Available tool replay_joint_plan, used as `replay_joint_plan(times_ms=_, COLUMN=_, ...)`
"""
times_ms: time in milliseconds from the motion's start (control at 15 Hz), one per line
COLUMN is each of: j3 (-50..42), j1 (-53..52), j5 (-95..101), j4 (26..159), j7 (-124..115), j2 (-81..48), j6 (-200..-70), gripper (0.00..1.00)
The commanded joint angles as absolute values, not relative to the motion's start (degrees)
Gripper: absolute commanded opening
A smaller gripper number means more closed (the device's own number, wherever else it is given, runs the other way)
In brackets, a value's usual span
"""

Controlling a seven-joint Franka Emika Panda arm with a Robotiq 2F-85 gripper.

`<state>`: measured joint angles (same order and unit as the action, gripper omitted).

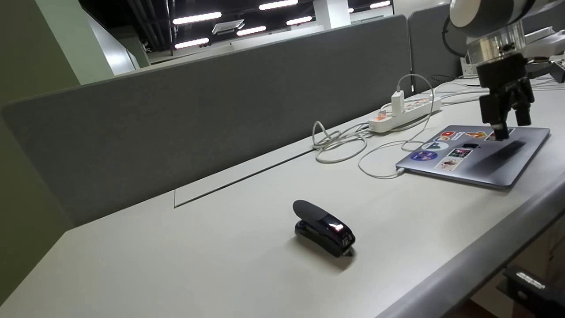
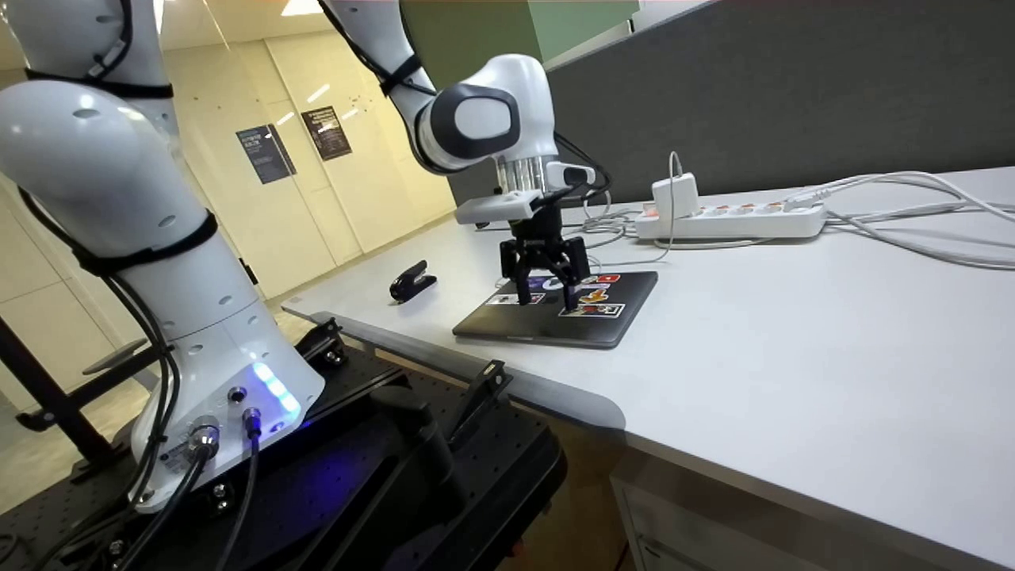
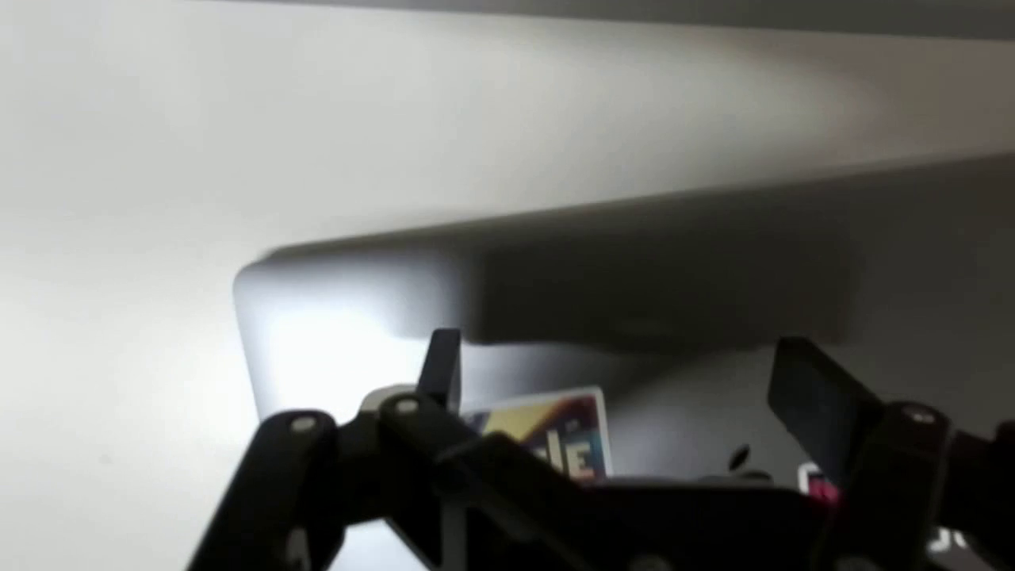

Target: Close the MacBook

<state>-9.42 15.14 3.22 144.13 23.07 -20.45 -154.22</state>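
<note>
The MacBook [image 1: 490, 165] lies flat on the table with its lid down. The silver-grey lid carries colourful stickers and a dark apple mark. It also shows in an exterior view [image 2: 531, 329] and in the wrist view [image 3: 674, 270]. The screen and keyboard are hidden under the lid. My gripper [image 1: 512, 127] hangs over the lid with its fingers pointing down. It also shows in an exterior view [image 2: 547, 304] and in the wrist view [image 3: 618, 347]. Its fingers are wide apart with nothing between them. The tips appear slightly above the lid; exact contact is hard to tell.
A black stapler-like object [image 1: 324, 227] stands on the table and also shows in an exterior view [image 2: 412, 282]. A white power strip [image 1: 408, 115] with cables lies behind the MacBook. A thin white cable [image 1: 375, 176] plugs into the MacBook's corner. A grey partition [image 1: 220, 115] borders the table.
</note>
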Motion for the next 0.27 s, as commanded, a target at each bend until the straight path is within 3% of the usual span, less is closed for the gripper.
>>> replay_joint_plan(times_ms=0, j3=-7.88, j1=16.12, j5=2.30, j4=144.12, j7=23.55, j2=-18.28, j6=-153.51, gripper=1.00)
replay_joint_plan(times_ms=200, j3=-7.60, j1=15.99, j5=1.88, j4=144.41, j7=23.94, j2=-16.38, j6=-152.57, gripper=1.00)
